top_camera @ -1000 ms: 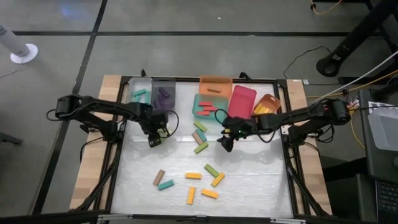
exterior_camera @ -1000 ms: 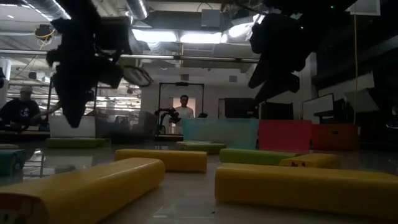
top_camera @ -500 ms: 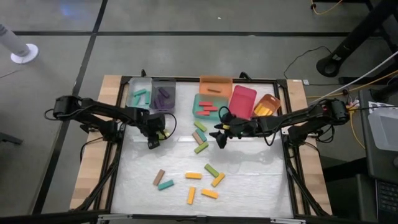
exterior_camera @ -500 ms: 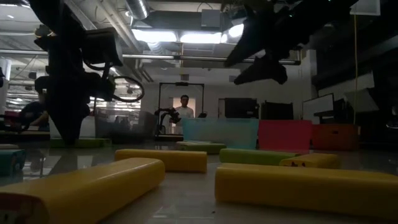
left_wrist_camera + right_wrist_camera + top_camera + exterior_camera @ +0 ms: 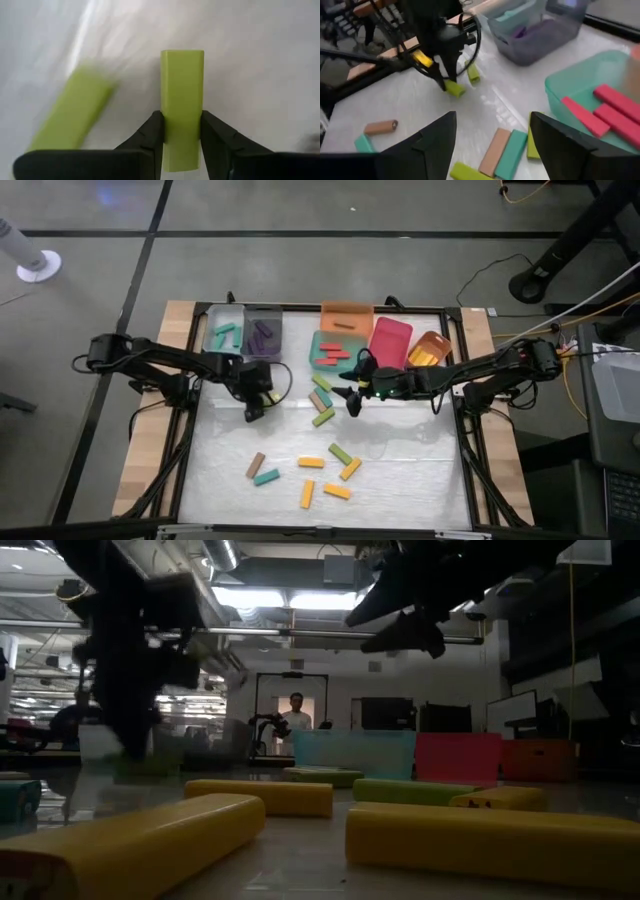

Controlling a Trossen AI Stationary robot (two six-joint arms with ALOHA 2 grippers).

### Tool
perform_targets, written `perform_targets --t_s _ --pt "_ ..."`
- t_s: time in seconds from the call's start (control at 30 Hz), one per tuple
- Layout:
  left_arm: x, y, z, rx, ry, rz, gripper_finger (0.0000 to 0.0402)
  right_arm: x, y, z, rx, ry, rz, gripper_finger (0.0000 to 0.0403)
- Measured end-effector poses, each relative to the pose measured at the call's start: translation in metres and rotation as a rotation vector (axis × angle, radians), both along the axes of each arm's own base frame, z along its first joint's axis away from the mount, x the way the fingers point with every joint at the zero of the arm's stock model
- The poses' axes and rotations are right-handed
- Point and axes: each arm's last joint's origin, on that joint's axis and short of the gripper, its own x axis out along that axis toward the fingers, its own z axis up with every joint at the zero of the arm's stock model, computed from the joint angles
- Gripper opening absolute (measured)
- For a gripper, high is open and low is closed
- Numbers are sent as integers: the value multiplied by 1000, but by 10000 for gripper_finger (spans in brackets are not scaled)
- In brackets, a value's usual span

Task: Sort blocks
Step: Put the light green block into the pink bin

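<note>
My left gripper stands left of the table's middle, shut on an olive-green block. A second green block lies flat close beside it. My right gripper hovers open near the middle, above a cluster of green, brown and teal blocks, touching nothing. More blocks, yellow, green, brown and teal, lie flat toward the near edge. Red blocks lie in the teal bin. Teal and purple blocks sit in the clear bins. My left gripper pinches the green block by its two long sides between both fingers, the fingers lying along it. The block's free end sticks out past the fingertips. The fingers point down from above; in the right wrist view the block sits low at the table surface.
Bins line the far edge: an orange bin, a red bin and a small orange bin with yellow blocks. A black frame rims the white mat. People show in the room beyond.
My right gripper has moved up and toward the table's left, tipping from pointing down to more nearly level, and stayed open. My left gripper has dipped lower and then shifted a little toward the table's right.
</note>
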Motion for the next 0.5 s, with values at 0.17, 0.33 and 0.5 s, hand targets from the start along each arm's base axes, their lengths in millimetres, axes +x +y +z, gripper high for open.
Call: perform_targets --t_s 0.17,0.33,0.5 --pt "27 0 26 -162 -313 -82 83 2 1 3 -118 -6 84 253" --pt "48 2 55 -274 -652 -152 90 5 4 11 -251 -66 245 253" --pt "54 8 68 -312 -778 -133 88 8 8 21 -355 -178 369 253"
